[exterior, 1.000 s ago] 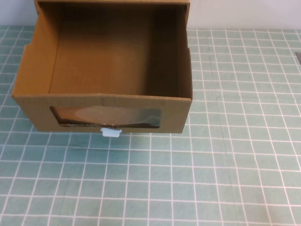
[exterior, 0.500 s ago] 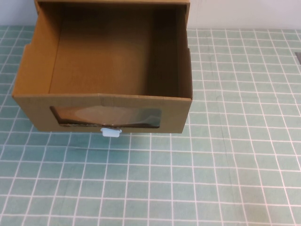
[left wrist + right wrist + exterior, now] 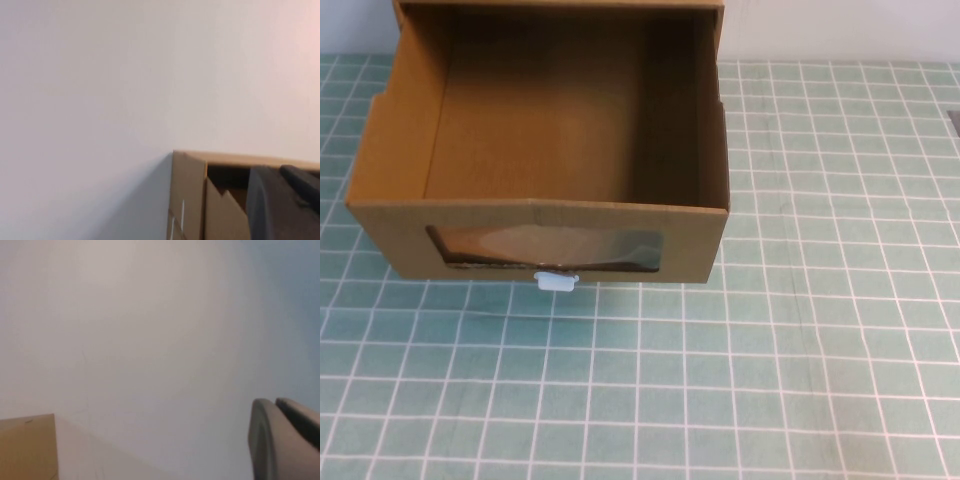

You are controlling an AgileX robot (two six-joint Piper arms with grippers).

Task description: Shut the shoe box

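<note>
Shoe box [image 3: 540, 215] sits far-left on green grid mat [image 3: 800, 360], drawer pulled out toward us, inside bare. Front has clear window [image 3: 548, 248], white pull tab [image 3: 557, 282] just below it. We see neither arm in high view. Left gripper [image 3: 285, 200] only dark edge in its wrist cam, next to box's top corner by white wall [image 3: 100, 75]. Right gripper [image 3: 285, 440] same, grey edge only, box corner in view too. Fingers on both: can't tell.

Even, soft light, the shoe box [image 3: 540, 150] shadowed inside; both wrist views look hazy and defocused.
</note>
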